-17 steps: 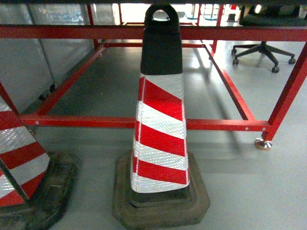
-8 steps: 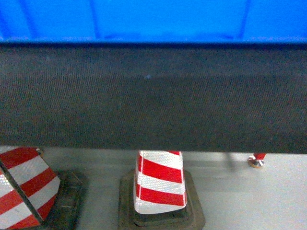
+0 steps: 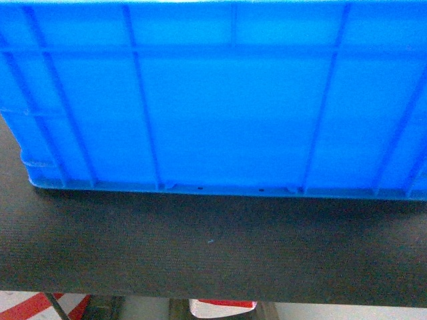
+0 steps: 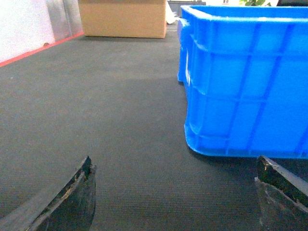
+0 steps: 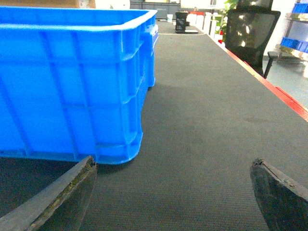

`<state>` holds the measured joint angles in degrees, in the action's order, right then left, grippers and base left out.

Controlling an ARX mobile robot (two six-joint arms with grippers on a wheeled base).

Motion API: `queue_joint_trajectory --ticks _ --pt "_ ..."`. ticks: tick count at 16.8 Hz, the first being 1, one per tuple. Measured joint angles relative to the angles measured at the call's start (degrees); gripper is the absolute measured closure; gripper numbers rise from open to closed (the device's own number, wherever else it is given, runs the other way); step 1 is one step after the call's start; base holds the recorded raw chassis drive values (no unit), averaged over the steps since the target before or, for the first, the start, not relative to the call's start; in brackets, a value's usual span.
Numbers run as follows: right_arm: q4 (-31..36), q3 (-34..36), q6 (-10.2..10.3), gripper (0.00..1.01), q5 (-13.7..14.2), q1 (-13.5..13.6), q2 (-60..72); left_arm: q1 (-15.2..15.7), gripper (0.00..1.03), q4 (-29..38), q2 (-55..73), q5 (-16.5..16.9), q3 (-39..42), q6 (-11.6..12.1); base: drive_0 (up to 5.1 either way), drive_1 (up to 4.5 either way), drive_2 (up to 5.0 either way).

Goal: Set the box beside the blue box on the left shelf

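Head view: ribbed bright-blue plastic crate (image 3: 220, 100) sits on dark woven-textured tabletop (image 3: 213, 253). Left gripper (image 4: 175, 192) and right gripper (image 5: 175, 192) low over mat, jaws spread wide, flanking crate corners.

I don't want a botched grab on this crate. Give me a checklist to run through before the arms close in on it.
1. Box sits flat on the dark table mat: ok.
2. Left gripper open, nothing between the fingers: ok.
3. Right gripper open, empty: ok.
4. Grippers touching the box walls: not ok, both sit short of its corners.
5. Mat beside the box free for the arms: ok; the cardboard box stands far back.
6. Box contents: cannot tell, the inside is hidden.
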<state>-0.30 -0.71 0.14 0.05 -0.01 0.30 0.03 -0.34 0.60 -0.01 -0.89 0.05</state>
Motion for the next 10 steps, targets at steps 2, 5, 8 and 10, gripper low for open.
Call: queue_joint_trajectory --ticks 2,5,8,10 --pt "0.0 0.0 0.0 0.03 -0.1 0.0 0.0 0.0 0.05 0.0 0.0 -0.1 0.0 0.0 0.0 0.00 0.0" --pt "0.1 0.0 0.0 0.03 0.0 0.0 0.0 0.0 0.05 0.0 0.0 0.0 0.0 0.0 0.0 0.00 0.0" --pt "-0.2 0.0 0.0 0.03 0.0 0.0 0.0 0.0 0.05 -0.1 0.0 -0.2 0.0 0.0 0.0 0.00 0.0" --pt "0.0 0.0 0.0 0.03 0.0 0.0 0.0 0.0 0.05 0.1 0.0 0.0 0.0 0.0 0.0 0.00 0.0"
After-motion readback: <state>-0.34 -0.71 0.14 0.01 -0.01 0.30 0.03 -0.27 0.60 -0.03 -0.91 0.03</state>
